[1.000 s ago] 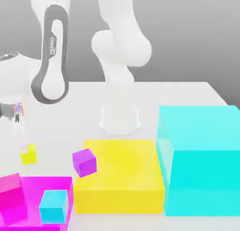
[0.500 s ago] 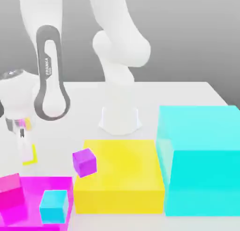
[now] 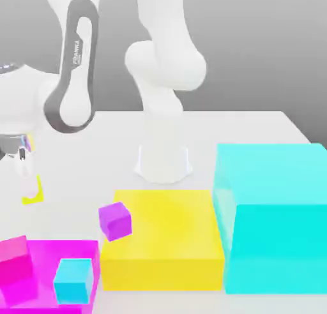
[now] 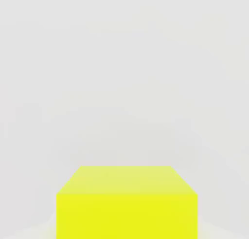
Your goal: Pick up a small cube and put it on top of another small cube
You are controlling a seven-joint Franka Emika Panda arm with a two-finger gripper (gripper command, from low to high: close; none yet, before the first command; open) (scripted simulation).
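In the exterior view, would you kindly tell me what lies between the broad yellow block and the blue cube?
The near right wall of the magenta tray stands between the blue cube and the yellow block.

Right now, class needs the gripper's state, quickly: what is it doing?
Gripper: closed on the small yellow cube, holding it above the table, at the exterior view's left.
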